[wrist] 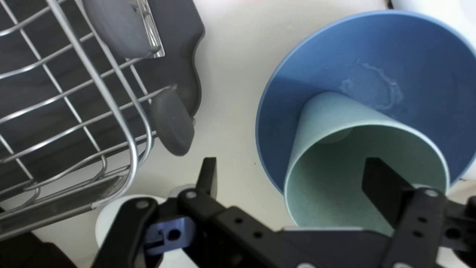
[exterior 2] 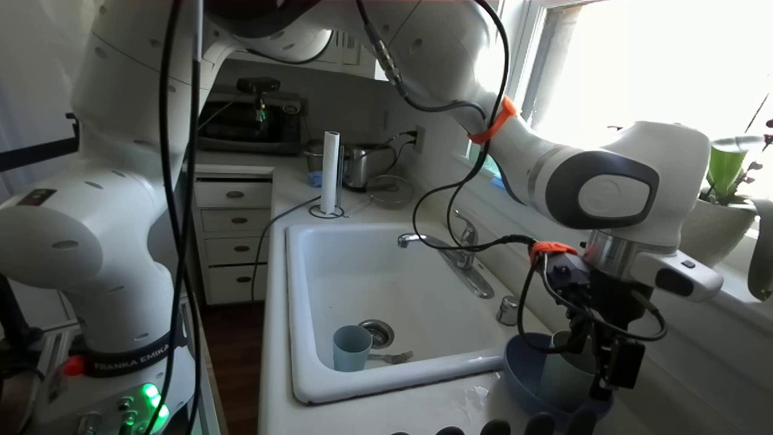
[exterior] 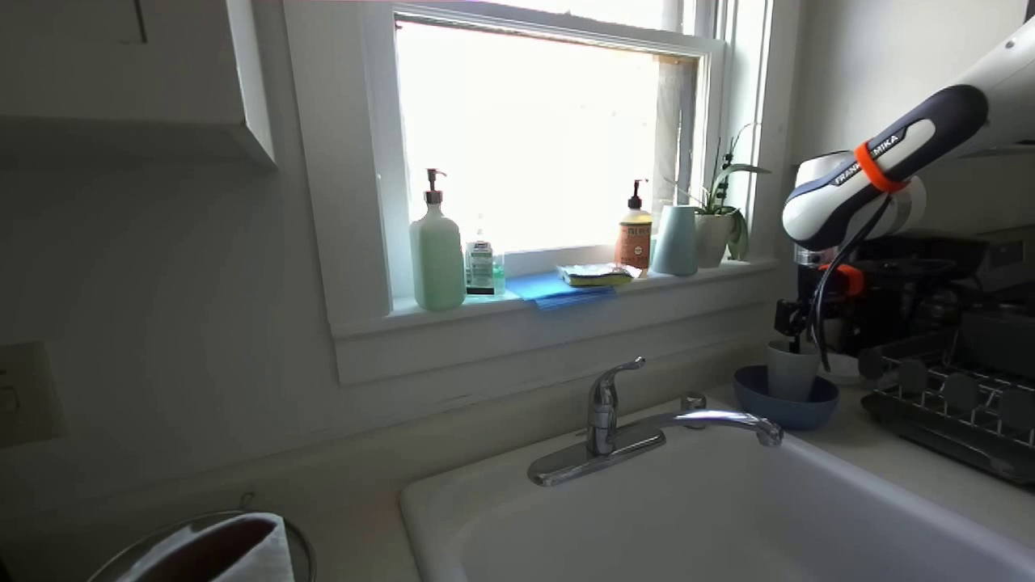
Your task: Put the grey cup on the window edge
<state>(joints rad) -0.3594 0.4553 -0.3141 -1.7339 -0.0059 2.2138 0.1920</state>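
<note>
The grey cup is sitting in a blue bowl, and the pincer is spread wide apart: one finger over the cup's mouth, the other out past the bowl, about 8 o'clock in the wrist view. At 9 o'clock from the bowl there's a strip of bare white surface, then you run into the dish rack. In an exterior view the bowl is just beside the sink, which opens up between 7 and 8 o'clock. The faucet is around 9, spout pointing the bowl's way. The window ledge is up at 10 from the cup and pretty crowded: plant pot, teal cup wide end down, orange-label pump bottle, sponge overlapping a flat blue thing, small clear bottle, tall green bottle. Bare room there is slim, mostly the front edge plus a sliver at the 3 o'clock end.
</note>
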